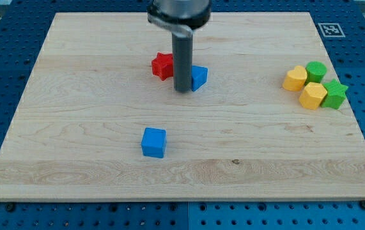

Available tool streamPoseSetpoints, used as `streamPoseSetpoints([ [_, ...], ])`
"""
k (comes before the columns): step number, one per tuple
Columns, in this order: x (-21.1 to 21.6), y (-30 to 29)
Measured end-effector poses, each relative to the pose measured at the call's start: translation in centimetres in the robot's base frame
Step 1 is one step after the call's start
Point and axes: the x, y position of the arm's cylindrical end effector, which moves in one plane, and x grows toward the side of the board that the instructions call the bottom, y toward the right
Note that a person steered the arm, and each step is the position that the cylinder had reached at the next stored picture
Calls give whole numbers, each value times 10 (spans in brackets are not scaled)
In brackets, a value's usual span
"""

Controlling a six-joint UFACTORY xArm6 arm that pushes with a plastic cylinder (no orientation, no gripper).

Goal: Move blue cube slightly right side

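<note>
Camera view, my tip (183,89) well above blue cube (153,142) (view's top), apart

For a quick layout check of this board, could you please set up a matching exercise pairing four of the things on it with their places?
Things:
1. blue cube
2. red block
3. my tip
4. green and yellow blocks

Places:
A. clustered near the view's right edge
B. alone, toward the view's bottom, left of centre
C. just left of the rod, toward the view's top
D. between the red block and a second blue block

Pairs: 1-B, 2-C, 3-D, 4-A
</note>
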Motion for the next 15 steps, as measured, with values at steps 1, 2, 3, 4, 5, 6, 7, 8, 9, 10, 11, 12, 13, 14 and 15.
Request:
streamPoseSetpoints([
  [1, 22, 16],
  [2, 21, 45],
  [3, 26, 72],
  [4, 27, 79],
  [5, 28, 79],
  [6, 62, 98],
  [7, 65, 100],
  [8, 65, 100],
  [9, 93, 104],
  [10, 103, 105],
  [11, 104, 105],
  [12, 105, 105],
  [13, 113, 104],
  [14, 136, 84],
  [15, 137, 80],
])
